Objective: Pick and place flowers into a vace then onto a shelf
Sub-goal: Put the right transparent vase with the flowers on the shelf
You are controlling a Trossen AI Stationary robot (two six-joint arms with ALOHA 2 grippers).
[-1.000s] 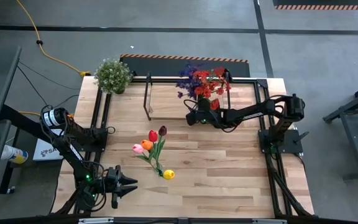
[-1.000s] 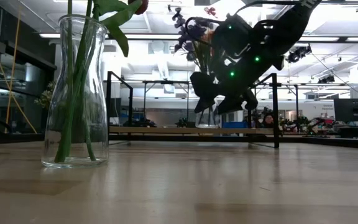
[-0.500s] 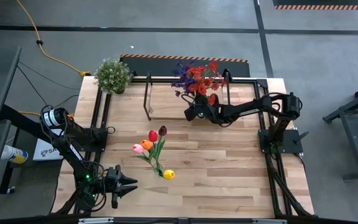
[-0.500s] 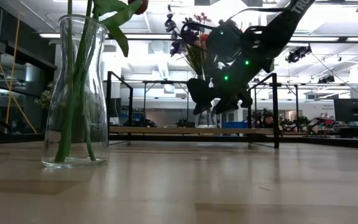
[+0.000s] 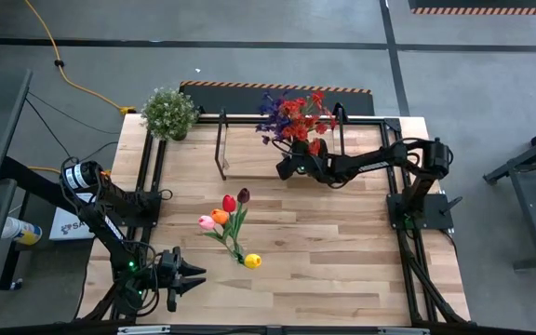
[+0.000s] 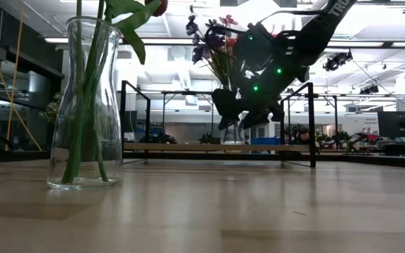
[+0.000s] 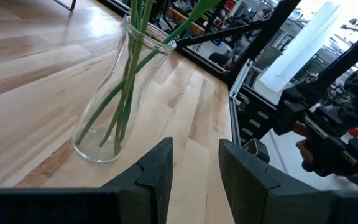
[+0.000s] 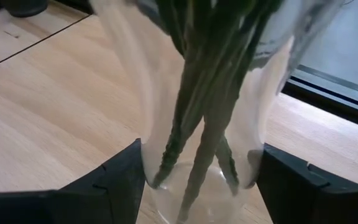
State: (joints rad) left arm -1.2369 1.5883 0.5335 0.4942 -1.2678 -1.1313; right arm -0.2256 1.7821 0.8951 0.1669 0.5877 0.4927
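My right gripper is shut on a clear glass vase of red and purple flowers, over the shelf at the table's far side. A second glass vase of tulips stands on its base mid-table. My left gripper waits open near the table's near left corner, pointing at the tulip vase. My right gripper pinches the vase's lower body between its two fingers, one on each side of the glass. It comes slanting down from the table's right. The vase stands upright; its base is close over the shelf board, and I cannot tell whether it touches.
A bushy potted plant sits at the far left corner. The shelf's black upright loops flank the held vase. Bare plank tabletop spreads right of the tulip vase. Black frame rails run along the table's sides.
My right gripper has carried the vase a little toward the table's far edge and slightly up, then nearly stopped over the shelf. It has stayed shut on the vase, which has kept upright.
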